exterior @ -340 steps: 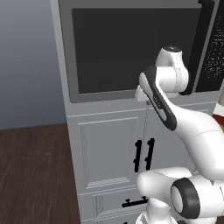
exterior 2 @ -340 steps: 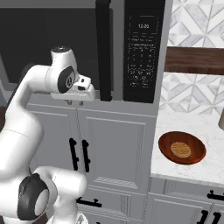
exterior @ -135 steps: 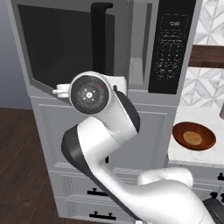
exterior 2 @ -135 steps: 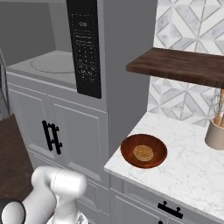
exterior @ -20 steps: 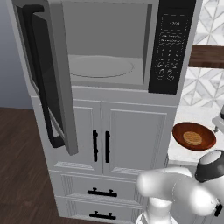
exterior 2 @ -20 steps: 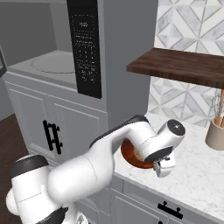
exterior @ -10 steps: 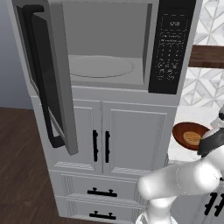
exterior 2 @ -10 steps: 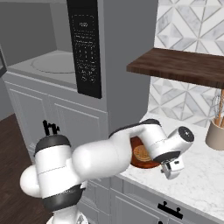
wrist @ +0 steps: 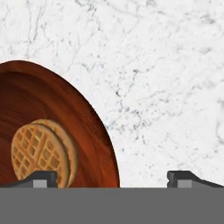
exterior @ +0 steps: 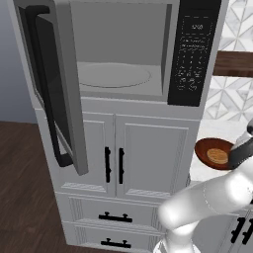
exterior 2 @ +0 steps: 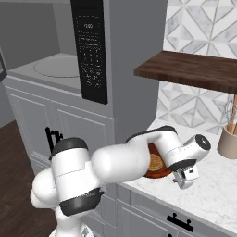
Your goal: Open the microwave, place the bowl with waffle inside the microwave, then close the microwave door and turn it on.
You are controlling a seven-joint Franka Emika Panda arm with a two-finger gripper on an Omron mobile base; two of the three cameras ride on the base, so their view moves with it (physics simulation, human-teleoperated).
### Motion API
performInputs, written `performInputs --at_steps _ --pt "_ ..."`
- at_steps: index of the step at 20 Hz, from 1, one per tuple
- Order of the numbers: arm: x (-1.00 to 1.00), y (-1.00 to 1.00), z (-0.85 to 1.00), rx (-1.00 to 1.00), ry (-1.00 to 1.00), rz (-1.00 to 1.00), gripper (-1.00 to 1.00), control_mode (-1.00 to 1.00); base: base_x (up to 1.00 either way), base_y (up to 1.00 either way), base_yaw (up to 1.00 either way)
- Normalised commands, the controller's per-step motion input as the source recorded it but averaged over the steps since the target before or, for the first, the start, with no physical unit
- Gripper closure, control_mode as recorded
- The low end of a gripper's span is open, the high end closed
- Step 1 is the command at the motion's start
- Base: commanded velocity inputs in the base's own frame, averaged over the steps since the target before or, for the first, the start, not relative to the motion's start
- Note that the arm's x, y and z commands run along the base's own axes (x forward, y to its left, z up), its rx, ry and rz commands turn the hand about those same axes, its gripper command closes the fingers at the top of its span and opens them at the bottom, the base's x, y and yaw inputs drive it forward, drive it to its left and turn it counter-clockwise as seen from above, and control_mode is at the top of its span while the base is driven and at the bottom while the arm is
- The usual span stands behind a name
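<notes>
Grey-framed microwave door (exterior: 52,84) stands swung wide to the left, its black bar handle facing out, and the microwave (exterior: 129,52) cavity with its glass turntable is bare and ready. That first step I judge done.

Moving right, the marble counter (exterior 2: 208,190) carries the bowl (exterior 2: 155,164) with the waffle (wrist: 39,151) near its front edge, just beside the microwave cabinet; nothing has lifted it yet.

Change noted: my arm had already swung from in front of the cabinet out over the counter, and my gripper (wrist: 111,177) has come down at the bowl's right rim. My fingers are spread as wide as they go and hold nothing. In the hand view one fingertip (wrist: 41,178) sits over the waffle, the other (wrist: 186,177) over bare marble, so the rim lies between them.

Assessment: I am lined up for a rim grasp; lowering and closing should come next.
</notes>
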Motion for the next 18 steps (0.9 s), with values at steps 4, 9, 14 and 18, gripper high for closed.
performInputs --at_steps 4,9,14,18 --pt "0.13 0.09 -0.26 0.00 0.00 0.00 -1.00 -1.00 0.00 0.00 0.00" --pt "0.05 0.23 -0.26 -0.03 0.00 0.00 -1.00 -1.00 0.00 0.00 0.00" --pt "0.00 0.35 -0.19 -0.07 0.00 0.00 1.00 -1.00 0.00 0.00 0.00" --pt "0.00 0.34 -0.17 -0.07 -0.01 0.00 1.00 -1.00 0.00 0.00 0.00"
